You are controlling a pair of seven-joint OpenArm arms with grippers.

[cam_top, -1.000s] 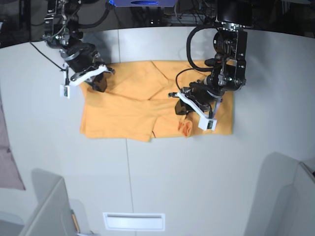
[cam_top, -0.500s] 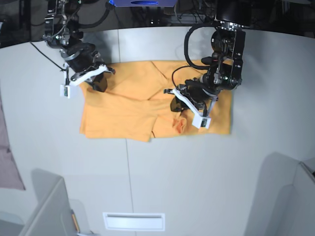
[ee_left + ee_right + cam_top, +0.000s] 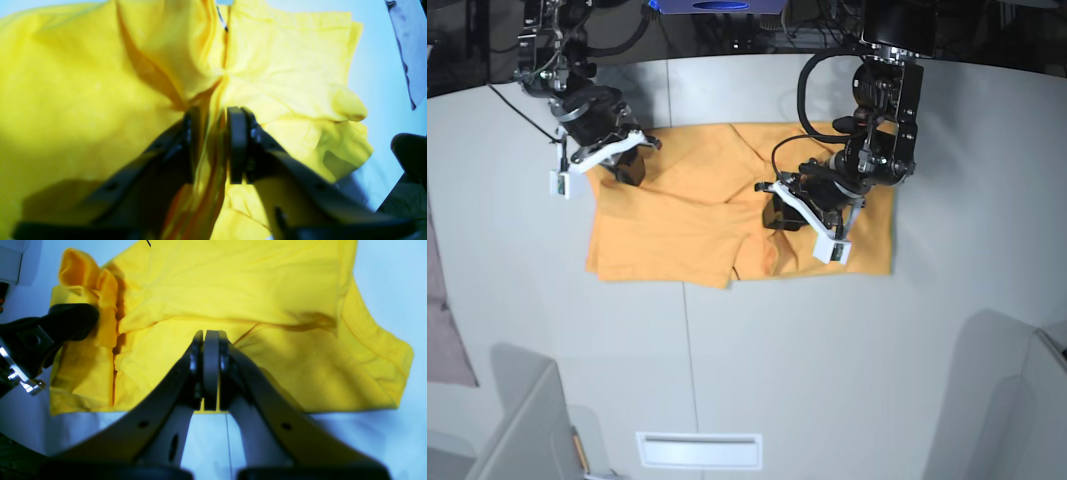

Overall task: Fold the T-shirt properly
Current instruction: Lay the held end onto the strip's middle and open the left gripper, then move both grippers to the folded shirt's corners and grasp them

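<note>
The T-shirt (image 3: 697, 215) lies partly folded and rumpled on the pale tabletop (image 3: 827, 360), toward the far side in the base view, with both arms over it.

The left gripper (image 3: 211, 145) sits low over the shirt's middle, on the base view's right. In the left wrist view its 2 jaws stand a narrow gap apart, and a bunched ridge of orange-yellow cloth runs up between them. The cloth fills the gap, but whether the jaws pinch it or merely flank it cannot be told. Creases fan out from that ridge, and a thin black line marks the cloth near the top of that view.

The right gripper (image 3: 207, 370) hangs above the shirt's corner on the base view's left. In the right wrist view its jaws are pressed fully together with nothing between them, and the shirt's hem shows beneath them beside bare tabletop.

A pale pinkish-grey cloth (image 3: 445, 330) lies at the base view's left edge, well apart from the shirt.
</note>
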